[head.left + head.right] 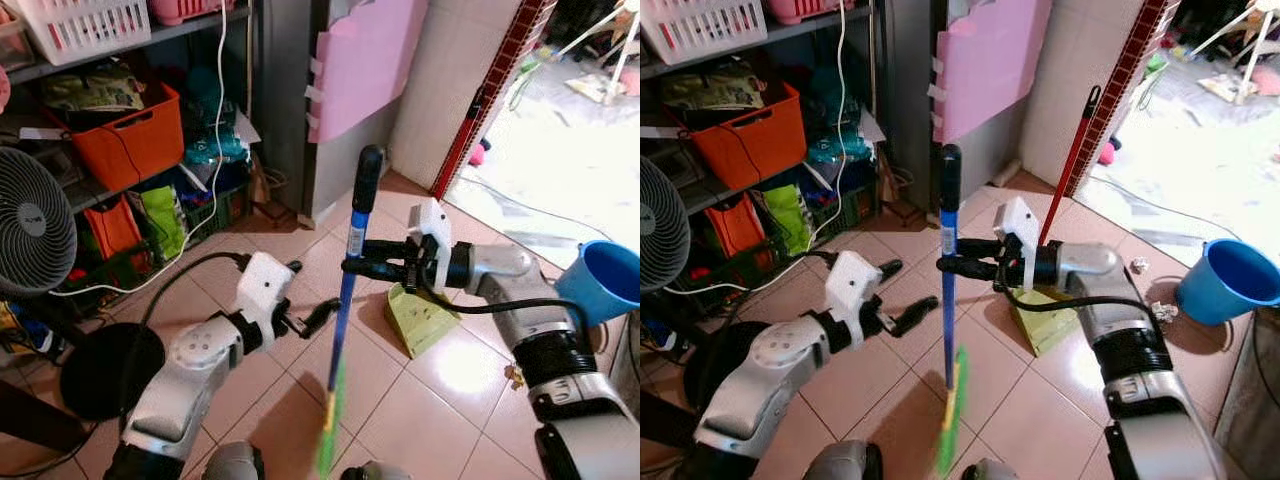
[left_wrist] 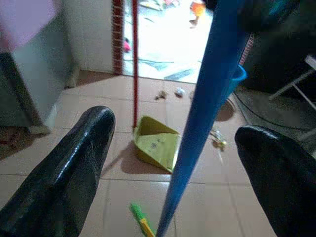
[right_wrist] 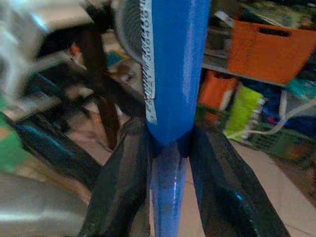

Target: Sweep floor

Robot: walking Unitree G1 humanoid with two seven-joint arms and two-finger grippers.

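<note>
A broom with a blue handle (image 1: 350, 255) and a black top end stands nearly upright in front of me, its green head (image 1: 328, 425) low on the tiled floor. My right gripper (image 1: 352, 268) is shut on the handle from the right, and in the right wrist view its fingers (image 3: 123, 177) clamp the blue handle (image 3: 173, 74). My left gripper (image 1: 312, 293) is open just left of the handle. The handle (image 2: 202, 113) runs between its spread fingers (image 2: 69, 168) in the left wrist view, touching neither. A green dustpan (image 1: 425, 318) lies on the floor behind the broom.
The dustpan's red pole (image 1: 470, 130) leans up toward the doorway. A blue bucket (image 1: 605, 280) stands at the right, with scraps of litter (image 1: 1162, 312) near it. On the left are a fan (image 1: 30, 235) and a shelf with an orange basket (image 1: 130, 135). A pink board (image 1: 365, 60) hangs behind.
</note>
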